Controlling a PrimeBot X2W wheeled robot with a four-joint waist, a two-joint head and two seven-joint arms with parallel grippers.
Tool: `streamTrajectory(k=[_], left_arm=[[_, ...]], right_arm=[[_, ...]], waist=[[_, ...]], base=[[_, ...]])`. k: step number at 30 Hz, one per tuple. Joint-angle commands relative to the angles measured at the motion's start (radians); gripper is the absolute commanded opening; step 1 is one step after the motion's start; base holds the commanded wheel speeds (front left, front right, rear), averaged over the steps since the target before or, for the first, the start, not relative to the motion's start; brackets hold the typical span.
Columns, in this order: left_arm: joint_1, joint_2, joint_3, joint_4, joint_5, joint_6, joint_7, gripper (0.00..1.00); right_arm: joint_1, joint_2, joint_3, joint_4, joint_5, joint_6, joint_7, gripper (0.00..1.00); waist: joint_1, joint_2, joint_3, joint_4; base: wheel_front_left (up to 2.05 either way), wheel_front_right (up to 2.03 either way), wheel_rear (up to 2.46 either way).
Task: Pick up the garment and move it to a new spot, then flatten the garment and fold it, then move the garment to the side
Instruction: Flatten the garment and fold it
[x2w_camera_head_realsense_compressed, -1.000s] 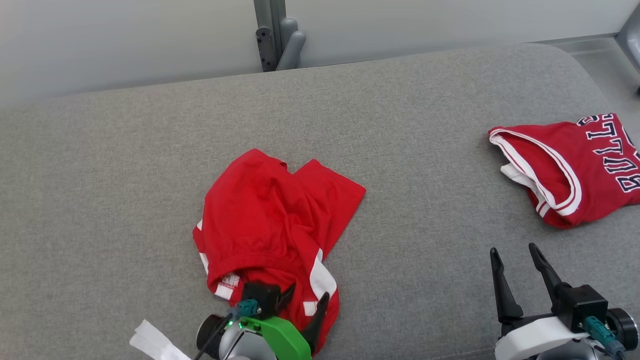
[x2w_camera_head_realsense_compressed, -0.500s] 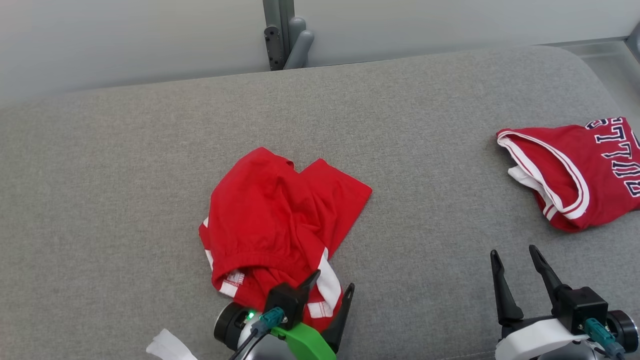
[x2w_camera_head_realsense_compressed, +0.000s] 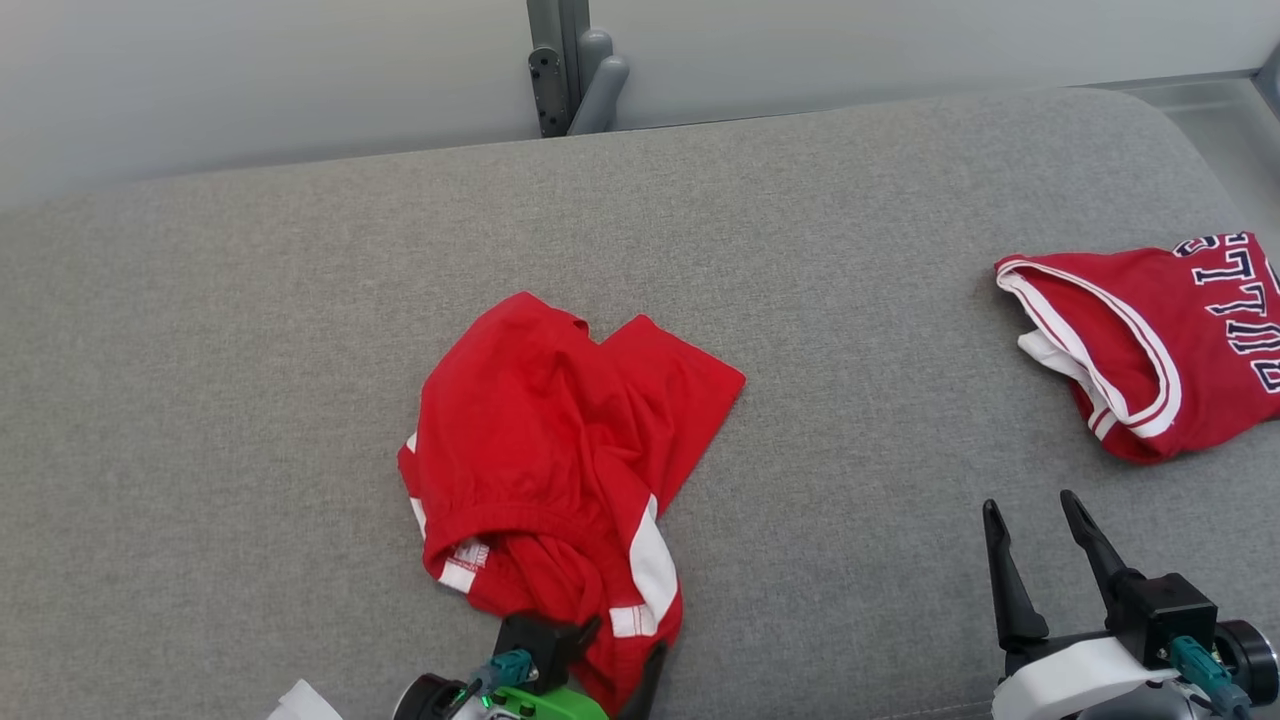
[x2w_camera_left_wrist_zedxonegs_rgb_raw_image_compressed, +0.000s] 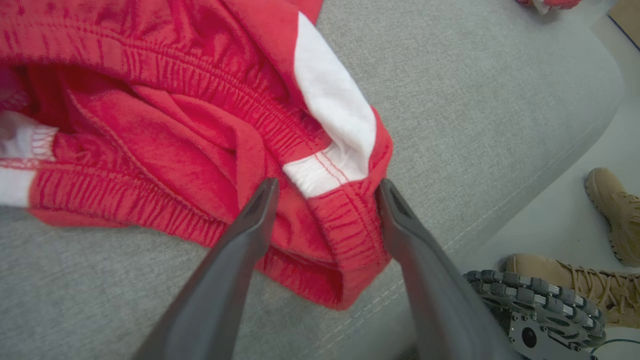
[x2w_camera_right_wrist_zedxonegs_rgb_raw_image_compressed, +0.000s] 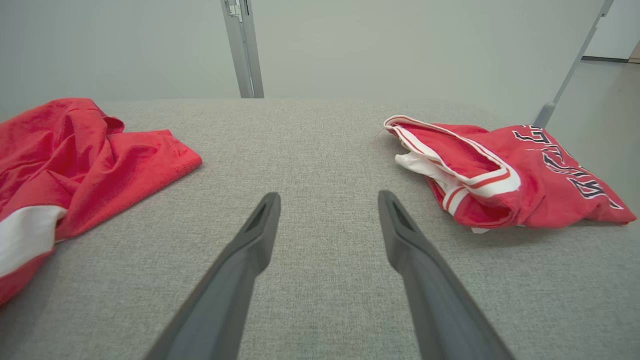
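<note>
1. the garment (x2w_camera_head_realsense_compressed: 560, 460), a pair of red shorts with white side stripes, lies crumpled a little toward 6 o'clock from the middle of the grey cushion (x2w_camera_head_realsense_compressed: 250, 350) in the head view. one leg is spread out toward 1 o'clock and the elastic waistband is bunched at the 6 o'clock end.
2. the left gripper (x2w_camera_head_realsense_compressed: 622, 645) is at 6 o'clock on the head view's bottom edge, right at the waistband end of the shorts.
3. in the left wrist view the left gripper (x2w_camera_left_wrist_zedxonegs_rgb_raw_image_compressed: 327, 187) has its jaws spread wide. they straddle the waistband corner where the white stripe ends, one finger on each side of the fold. the cloth sits between them unpinched, and i cannot tell whether the tips touch it.
4. the right gripper (x2w_camera_head_realsense_compressed: 1030, 505) is at about 4 o'clock in the head view, well apart from the shorts. its jaws are wide with nothing between them, over bare cushion.
5. a red jersey (x2w_camera_head_realsense_compressed: 1150, 340) with white trim and dark lettering lies folded at 3 o'clock, partly cut off by the frame edge. in the right wrist view it is at 2 o'clock from the fingers.
6. a grey metal post (x2w_camera_head_realsense_compressed: 560, 60) stands behind the cushion at 12 o'clock.
7. in the left wrist view, two tan boots (x2w_camera_left_wrist_zedxonegs_rgb_raw_image_compressed: 615, 210) are on the floor at 4 o'clock, beyond the cushion's edge.
</note>
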Motion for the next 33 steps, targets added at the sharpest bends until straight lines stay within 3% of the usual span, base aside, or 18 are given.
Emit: streamTrajectory(k=[1,8,17,25,27,29,30,31,33], left_arm=[[0.008,0.004,0.005,-0.005,-0.010,0.006,-0.003,1.00],[0.014,-0.002,0.016,-0.017,-0.046,-0.020,0.008,1.00],[0.003,-0.058,0.022,0.053,-0.118,-0.085,0.025,1.00],[-0.052,-0.085,0.060,0.101,-0.158,-0.128,0.008,0.90],[-0.065,-0.080,0.070,0.108,-0.159,-0.135,0.007,0.77],[-0.072,-0.077,0.074,0.121,-0.163,-0.141,0.005,0.42],[-0.072,-0.078,0.075,0.126,-0.168,-0.145,0.006,0.10],[-0.072,-0.079,0.076,0.130,-0.171,-0.147,0.007,0.00],[-0.072,-0.077,0.072,0.137,-0.174,-0.157,0.010,0.00]], right_arm=[[0.002,-0.003,-0.002,-0.002,-0.005,-0.002,-0.003,1.00],[-0.001,-0.003,0.000,-0.001,-0.010,-0.002,-0.003,1.00],[-0.007,-0.003,0.010,0.006,-0.014,-0.002,-0.003,1.00],[-0.005,-0.003,0.011,0.005,-0.014,-0.002,-0.003,1.00],[-0.004,-0.003,0.010,0.006,-0.014,-0.002,-0.003,1.00],[-0.005,-0.003,0.012,0.008,-0.014,-0.002,-0.003,1.00],[-0.006,-0.003,0.012,0.008,-0.014,-0.002,-0.003,1.00],[-0.006,-0.003,0.013,0.008,-0.013,-0.002,-0.003,1.00],[-0.008,-0.003,0.015,0.009,-0.013,-0.002,-0.003,1.00]], waist=[[0.0000,0.0000,0.000,0.001],[0.0000,0.0000,0.000,0.008],[0.0000,0.0000,-0.006,0.000],[0.0000,0.0000,-0.001,-0.014],[0.0000,0.0000,-0.001,-0.016],[0.0000,0.0000,-0.003,-0.019],[0.0000,0.0000,-0.004,-0.020],[0.0000,0.0000,-0.004,-0.021],[0.0000,0.0000,-0.006,-0.024]], base=[[0.00,0.00,0.00],[0.00,0.00,0.00],[0.00,0.00,0.00],[0.00,0.00,0.00],[0.00,0.00,0.00],[0.00,0.00,0.00],[0.00,0.00,0.00],[0.00,0.00,0.00],[0.00,0.00,0.00]])
